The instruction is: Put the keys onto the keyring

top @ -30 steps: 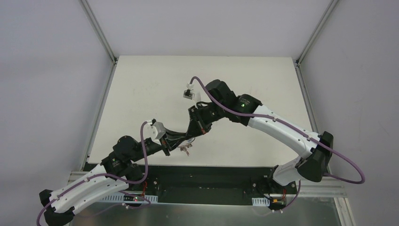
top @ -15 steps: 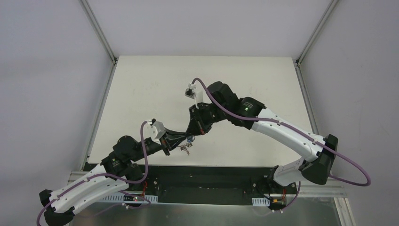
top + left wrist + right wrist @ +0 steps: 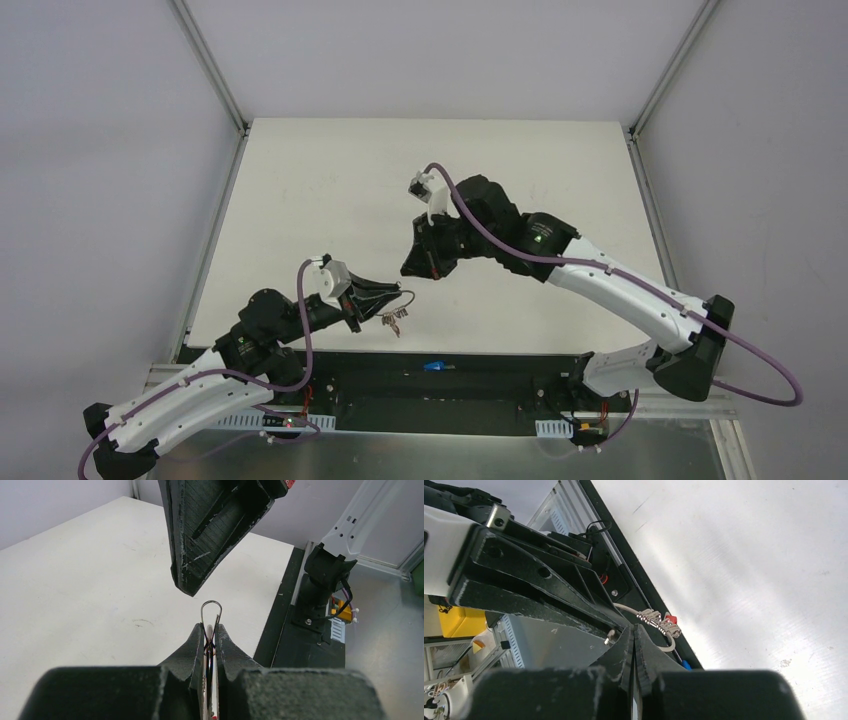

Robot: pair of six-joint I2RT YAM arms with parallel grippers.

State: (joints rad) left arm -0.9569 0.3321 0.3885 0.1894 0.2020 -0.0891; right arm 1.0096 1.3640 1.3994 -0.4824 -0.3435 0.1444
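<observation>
Holds the keyring (image 3: 211, 611) pinched edge-on in the left hand (image 3: 211, 632), pads pressed tight on the thin wire, with only a small loop poking out past the tips. Lifted clear of the bench (image 3: 300, 200), above its near edge, with a fan of small silver keys (image 3: 392, 320) dangling beneath. Appears to carry the red key (image 3: 669, 619) at the end of that bunch, though too small to confirm as threaded. Shows the right hand (image 3: 412, 268) fully closed just beyond and above the keyring, apart from it, with nothing visible between the fingers. Shows the blue key (image 3: 433, 366) lying nearer than the keyring and a little to its right, on the black base rail (image 3: 500, 378) rather than on the bench.

Judged light and stiff throughout: hard, slick metal, apt to swivel or slip in a pinch. Best to take the blue key by its plastic head, leaving blade and hole free. Probably awkward to pick up, lying flat and low on the rail. Best to grip the keyring away from its split, leaving the opening exposed. Expect springy wire and swinging keys.

In the way: the hanging bunch crowding the keyring, the left hand's own fingers covering most of the wire, and the right arm's base (image 3: 605, 372) further right of the keyring along the rail.
</observation>
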